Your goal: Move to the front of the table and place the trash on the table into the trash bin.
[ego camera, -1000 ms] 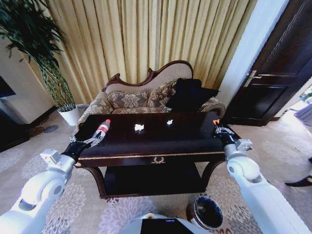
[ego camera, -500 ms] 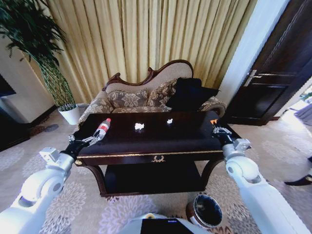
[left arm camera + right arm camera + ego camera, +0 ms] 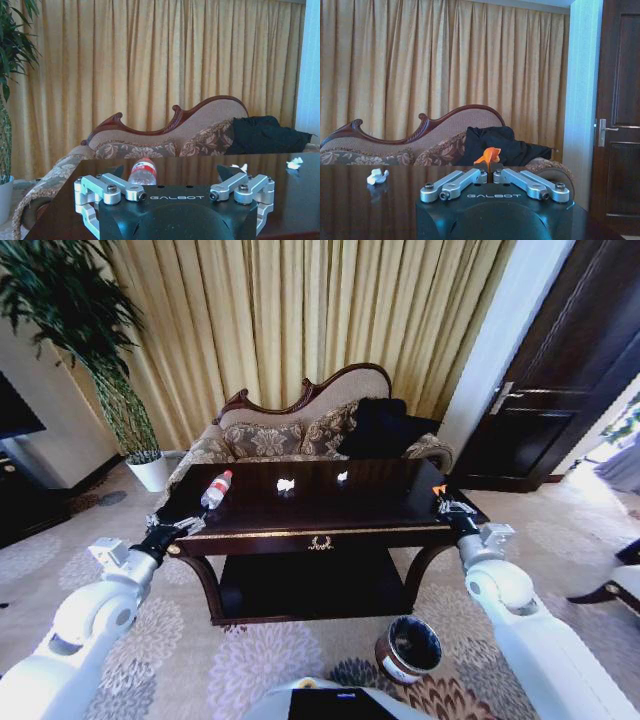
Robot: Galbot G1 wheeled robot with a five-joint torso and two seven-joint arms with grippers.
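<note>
Three kinds of things matter here, biggest first. Biggest is the big dark shiny wooden desk with gold trim (image 3: 330, 515). Next is the small round brown trash bin with a black liner (image 3: 409, 649), on the carpet near its right leg.

Then the little clear plastic bottle with a red cap and red label (image 3: 216, 489) lies near the desk's left end. I think it is light, smooth and bendy, so I would hold its middle. The label's words are too small to read.

Two tiny crumpled white paper scraps (image 3: 286, 484) lie mid-desk, soft and light.

My left end effector (image 3: 174, 183) is spread wide by the left corner. My right end effector (image 3: 490, 172), at the right corner, is closed on a small orange scrap. Both say "GALBOT".
</note>
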